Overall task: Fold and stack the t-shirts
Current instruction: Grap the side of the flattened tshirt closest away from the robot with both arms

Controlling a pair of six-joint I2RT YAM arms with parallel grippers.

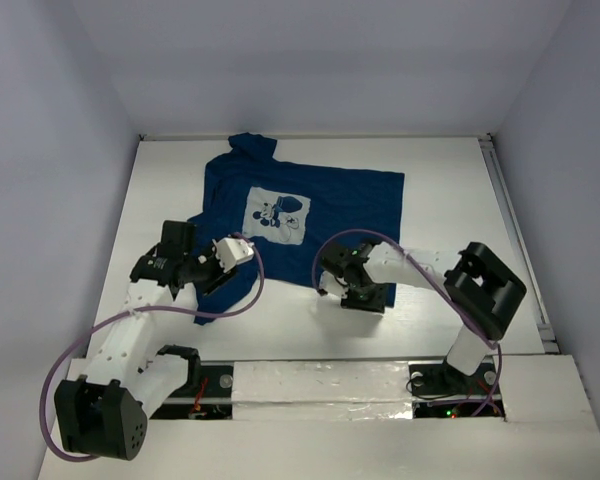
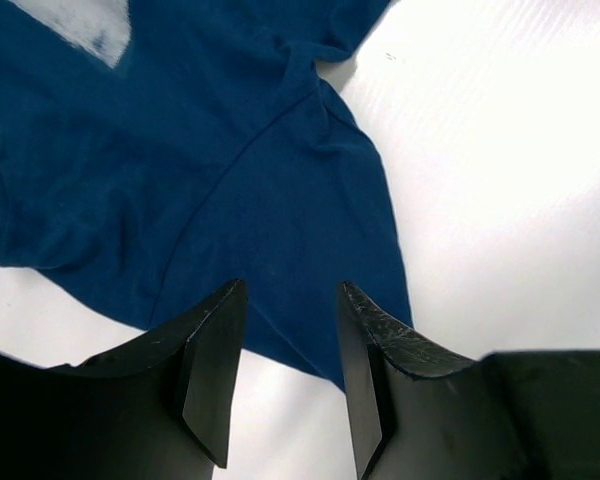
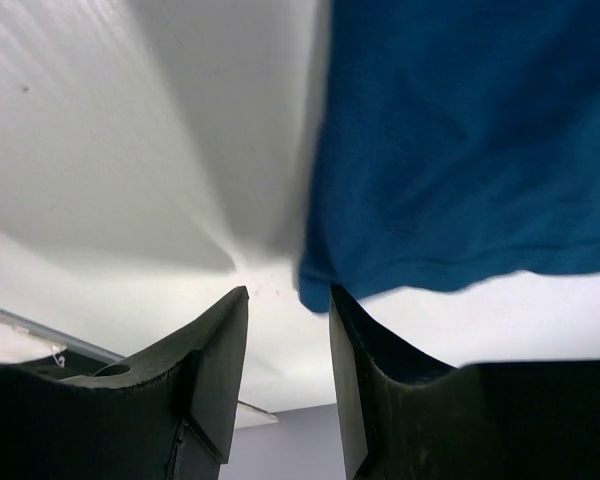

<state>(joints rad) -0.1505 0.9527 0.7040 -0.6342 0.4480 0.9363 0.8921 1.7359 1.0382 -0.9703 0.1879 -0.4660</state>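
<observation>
The dark navy t-shirt [image 1: 330, 205] lies spread on the white table [image 1: 450, 190], its white printed graphic [image 1: 277, 215] facing up. My left gripper [image 1: 218, 283] is open over the shirt's near left corner. In the left wrist view its jaws [image 2: 290, 290] stand apart above the cloth's edge [image 2: 280, 200], with cloth between them. My right gripper [image 1: 360, 293] is open at the shirt's near right edge. In the right wrist view [image 3: 288, 292] a corner of the cloth [image 3: 460, 150] lies just past the fingertips, not gripped.
White walls enclose the table on three sides. A metal rail [image 1: 515, 230] runs along the right edge. The arm bases and a taped strip [image 1: 320, 385] sit at the near edge. Purple cables [image 1: 230, 305] loop from both arms.
</observation>
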